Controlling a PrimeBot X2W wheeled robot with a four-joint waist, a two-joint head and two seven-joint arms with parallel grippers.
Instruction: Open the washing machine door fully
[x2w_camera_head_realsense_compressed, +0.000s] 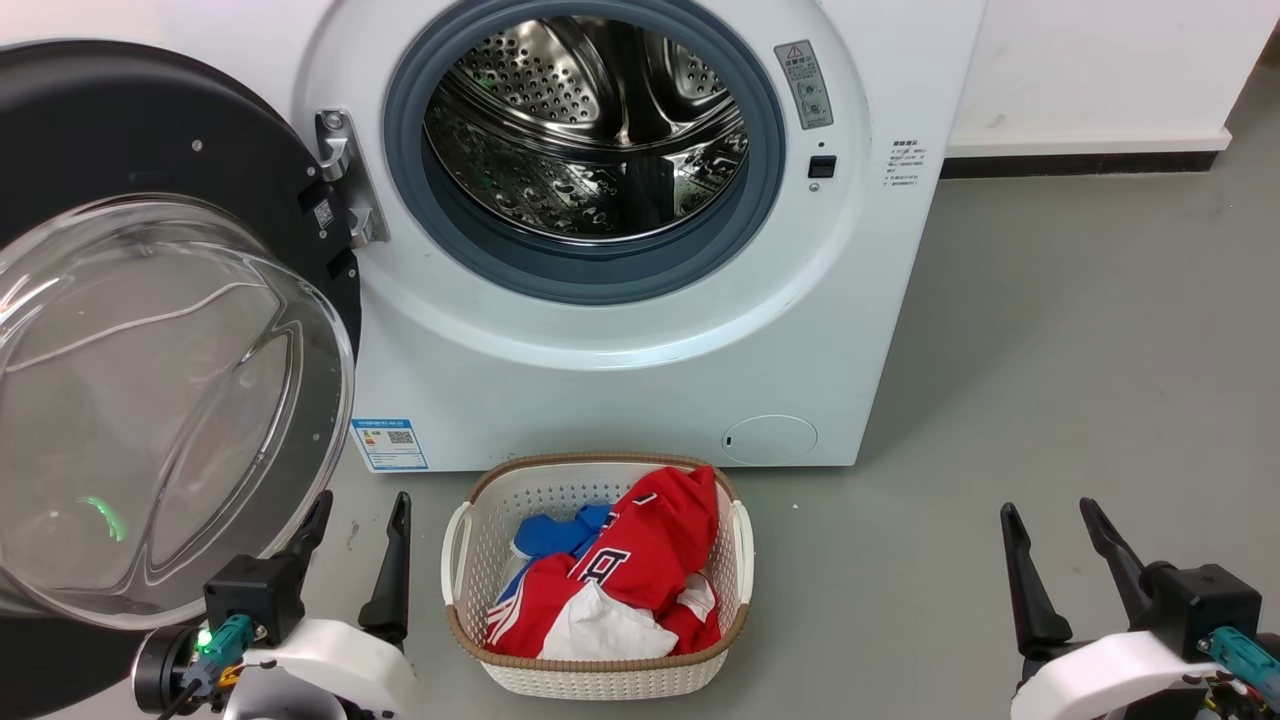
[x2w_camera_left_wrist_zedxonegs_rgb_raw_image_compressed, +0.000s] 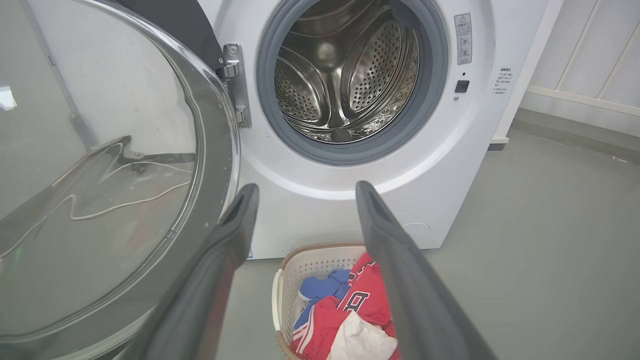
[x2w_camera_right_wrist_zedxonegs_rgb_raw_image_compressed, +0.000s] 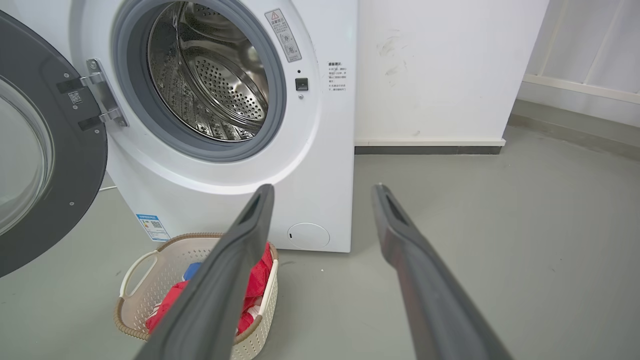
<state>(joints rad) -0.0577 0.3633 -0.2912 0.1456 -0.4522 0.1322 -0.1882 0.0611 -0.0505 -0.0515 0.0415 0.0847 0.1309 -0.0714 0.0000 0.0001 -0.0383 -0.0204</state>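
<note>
Your left gripper (x2w_camera_head_realsense_compressed: 363, 497) sits spread and empty. The washing machine door (x2w_camera_head_realsense_compressed: 120, 120) stands wide open off its left finger, glass bowl bulging toward you, lower rim close beside that fingertip. Ahead, the washing machine (x2w_camera_head_realsense_compressed: 600, 380) shows its steel drum (x2w_camera_head_realsense_compressed: 590, 130). Just right of that gripper, the laundry basket (x2w_camera_head_realsense_compressed: 462, 560) holds red, blue and white clothes (x2w_camera_head_realsense_compressed: 650, 550). Your right gripper (x2w_camera_head_realsense_compressed: 1048, 506), spread too, has open grey floor (x2w_camera_head_realsense_compressed: 1050, 330) ahead.
</note>
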